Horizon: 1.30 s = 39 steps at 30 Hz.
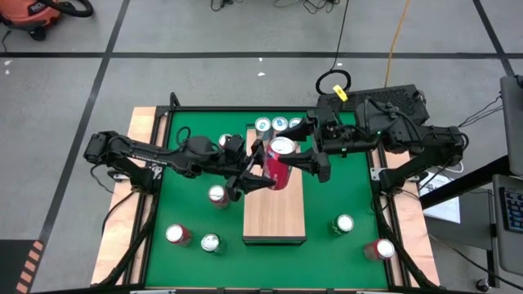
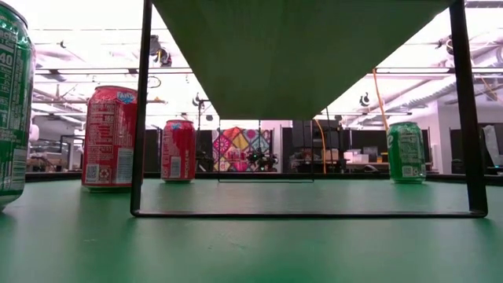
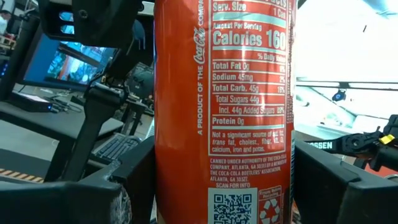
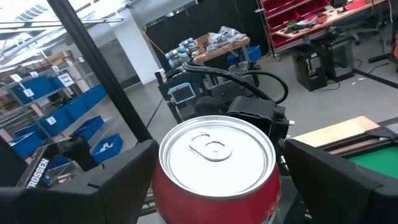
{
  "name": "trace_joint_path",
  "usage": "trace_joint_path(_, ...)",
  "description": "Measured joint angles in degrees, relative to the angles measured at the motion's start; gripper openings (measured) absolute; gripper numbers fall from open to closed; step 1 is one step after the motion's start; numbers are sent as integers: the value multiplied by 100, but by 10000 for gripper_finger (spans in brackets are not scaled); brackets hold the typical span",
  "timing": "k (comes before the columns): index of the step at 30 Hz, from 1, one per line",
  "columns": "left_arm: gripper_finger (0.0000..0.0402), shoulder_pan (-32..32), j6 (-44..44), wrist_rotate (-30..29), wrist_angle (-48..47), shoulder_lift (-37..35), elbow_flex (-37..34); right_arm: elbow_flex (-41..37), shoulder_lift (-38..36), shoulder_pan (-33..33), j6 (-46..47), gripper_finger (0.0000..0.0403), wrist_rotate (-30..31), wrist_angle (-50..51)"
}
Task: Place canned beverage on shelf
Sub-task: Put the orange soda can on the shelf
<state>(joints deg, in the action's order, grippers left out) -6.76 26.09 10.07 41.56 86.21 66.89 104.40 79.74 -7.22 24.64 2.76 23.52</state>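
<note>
High view: I log my left gripper [image 1: 255, 169] clamping the red aluminium beverage can [image 1: 279, 162] above the far end of the pale wooden block shelf [image 1: 274, 214] on the green table [image 1: 351, 192]. Left wrist view: the can fills its fingers [image 3: 339, 186]. Right wrist view: right gripper [image 4: 217, 180] brackets the can's top; whether it grips, I cannot tell.

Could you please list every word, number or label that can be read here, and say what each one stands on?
Red can, held over the shelf:
"Calories 160"
"Total Fat 0g"
"Sodium 45mg"
"Total Sugars 44g"
"Protein 0g"
"A PRODUCT OF THE Coca-Cola COMPANY"
"SCAN FOR INFO"
Right arm: "TROSSEN", partly cut off
Left arm: "TROSSEN"
Other cans' labels in the low view: too blurred.
</note>
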Motion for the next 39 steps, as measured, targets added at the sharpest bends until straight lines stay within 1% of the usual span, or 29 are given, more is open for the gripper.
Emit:
trace_joint_path(8,274,9,-151,2,-38,13,0,0,-2,-11,-2,346,-214,207)
trace_joint_path(13,274,9,-149,2,-1,12,3,0,3,-11,-181,345,-293,162)
trace_joint_path(16,274,9,-151,-25,11,13,7,0,3,-11,-271,332,-299,123)
trace_joint_path(22,274,4,-157,-42,-5,13,7,0,3,-11,-304,289,-308,138)
trace_joint_path(26,277,4,-159,-73,-93,11,7,0,1,-13,-308,290,-327,224)
trace_joint_path(31,307,-46,-342,-457,-168,11,7,-2,-52,-13,-483,296,-446,383)
trace_joint_path(34,325,-56,-456,-875,-210,11,9,-2,-140,-7,-573,293,-386,526)
trace_joint_path(39,331,-33,-431,-1211,-540,-16,11,-11,-302,15,-790,293,-283,980)
